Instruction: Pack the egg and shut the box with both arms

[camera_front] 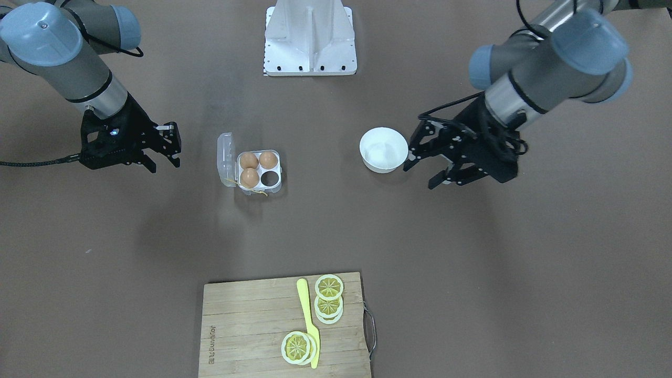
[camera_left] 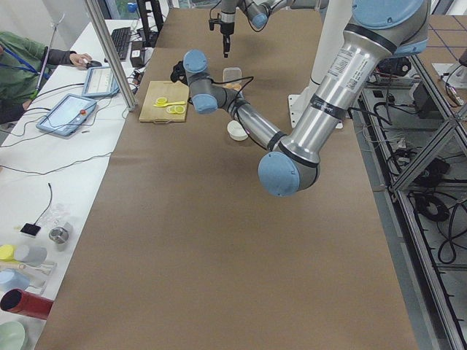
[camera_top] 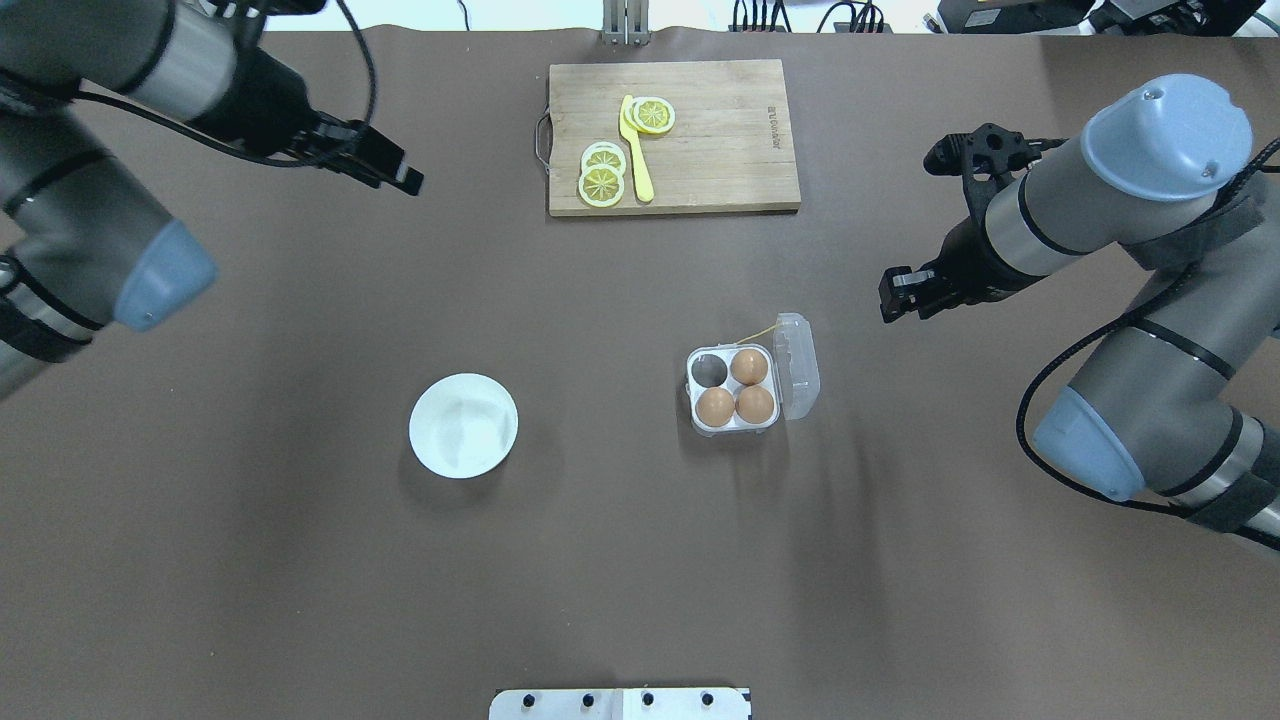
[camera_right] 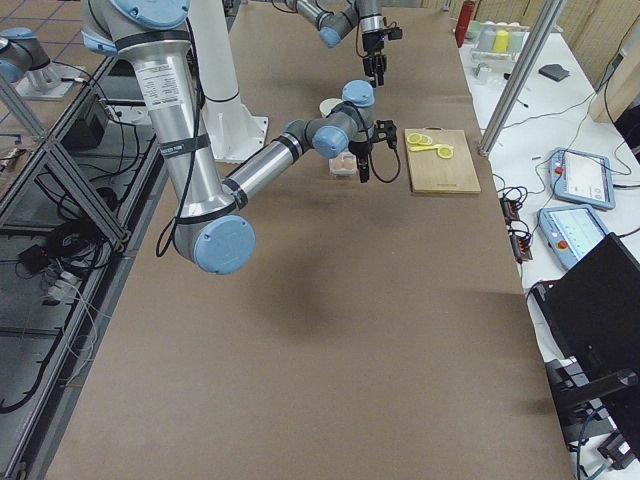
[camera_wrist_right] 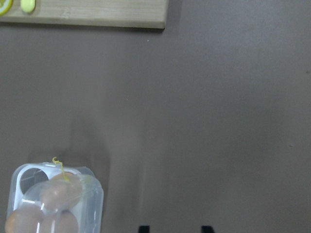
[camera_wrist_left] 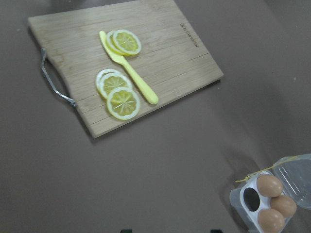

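The box [camera_top: 735, 388] sits on the brown table [camera_top: 640, 560], a little to the right of the middle in the view from above. Its clear lid [camera_top: 798, 365] is swung open on the right side of the box. It looks tipped up and not flat, but that is hard to tell through the clear plastic. Three of the four round cells hold brown eggs [camera_top: 715, 407]. The upper left cell is dark. A bit of yellow string [camera_top: 760, 328] sticks out at the top of the box.

A white bowl [camera_top: 463, 425] sits left of the middle, well apart from the box.

The left gripper [camera_top: 398, 172] hangs in the upper left of the frame. Its two fingers are spread apart with nothing between them. The right gripper [camera_top: 903, 300] hangs at the right, up and to the right of the box and not touching it. Its fingers are spread too, and it holds nothing.

At the top middle lies a wooden board [camera_top: 720, 160] with lemon slices [camera_top: 603, 183] and a yellow knife [camera_top: 637, 160] on it. A white block [camera_top: 620, 703] shows at the bottom edge.
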`<state>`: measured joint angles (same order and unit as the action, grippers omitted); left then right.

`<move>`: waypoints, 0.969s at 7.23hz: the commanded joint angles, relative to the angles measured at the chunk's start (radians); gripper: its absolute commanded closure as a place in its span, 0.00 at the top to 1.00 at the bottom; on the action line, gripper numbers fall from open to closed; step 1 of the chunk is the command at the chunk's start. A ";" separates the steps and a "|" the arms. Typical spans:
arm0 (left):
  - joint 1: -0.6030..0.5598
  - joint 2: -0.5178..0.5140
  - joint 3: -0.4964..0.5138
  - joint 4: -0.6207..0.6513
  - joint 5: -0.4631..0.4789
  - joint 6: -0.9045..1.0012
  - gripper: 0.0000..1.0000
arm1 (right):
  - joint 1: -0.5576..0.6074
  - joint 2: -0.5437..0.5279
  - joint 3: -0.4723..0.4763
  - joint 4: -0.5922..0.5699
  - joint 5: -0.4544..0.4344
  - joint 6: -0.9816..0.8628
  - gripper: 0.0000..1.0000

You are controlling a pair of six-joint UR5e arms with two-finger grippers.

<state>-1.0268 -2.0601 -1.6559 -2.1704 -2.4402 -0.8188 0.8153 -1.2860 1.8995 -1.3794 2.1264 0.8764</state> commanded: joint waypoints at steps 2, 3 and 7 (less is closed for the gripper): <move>-0.214 0.191 0.002 0.003 -0.155 0.004 0.48 | -0.025 -0.004 -0.025 0.069 0.040 0.003 0.00; -0.264 0.237 0.025 0.006 -0.155 0.007 0.46 | -0.034 -0.004 -0.022 0.080 0.041 0.019 0.00; -0.505 0.293 0.097 0.414 -0.141 0.824 0.48 | -0.085 0.039 -0.016 0.083 0.041 0.096 0.00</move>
<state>-1.4483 -1.7715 -1.5697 -1.9353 -2.5865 -0.2811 0.7546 -1.2723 1.8838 -1.2977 2.1714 0.9337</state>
